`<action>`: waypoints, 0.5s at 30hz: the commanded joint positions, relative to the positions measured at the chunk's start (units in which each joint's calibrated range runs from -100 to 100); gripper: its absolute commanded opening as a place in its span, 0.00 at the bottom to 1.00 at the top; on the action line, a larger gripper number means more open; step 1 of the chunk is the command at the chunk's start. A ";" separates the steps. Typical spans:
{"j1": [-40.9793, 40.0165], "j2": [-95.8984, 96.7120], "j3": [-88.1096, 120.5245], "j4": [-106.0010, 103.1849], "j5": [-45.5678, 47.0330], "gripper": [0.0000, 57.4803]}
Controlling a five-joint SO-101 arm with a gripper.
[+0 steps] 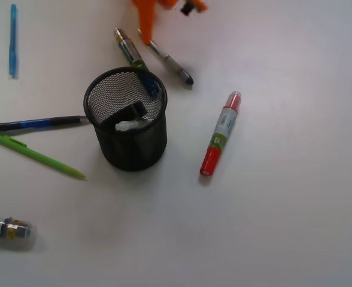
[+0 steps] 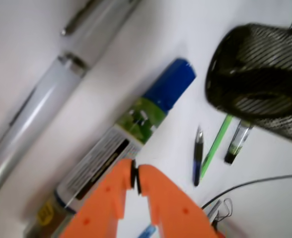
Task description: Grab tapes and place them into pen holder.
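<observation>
Gripper [image 2: 134,177] tips together, empty, over blue marker [image 2: 136,136]; tapes [image 1: 131,118] in pen holder [image 1: 131,152].

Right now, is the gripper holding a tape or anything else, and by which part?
Nothing is held. The gripper is shut with its tips together and nothing between them, above the blue-capped marker.

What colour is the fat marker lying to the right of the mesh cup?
The marker is red with a white and green label; the front view shows it best.
</observation>
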 commanded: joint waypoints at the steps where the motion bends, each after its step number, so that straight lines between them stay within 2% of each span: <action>1: -1.27 -0.81 -0.04 1.60 -1.03 0.00; 15: -0.97 -0.81 -0.13 1.86 -1.27 0.00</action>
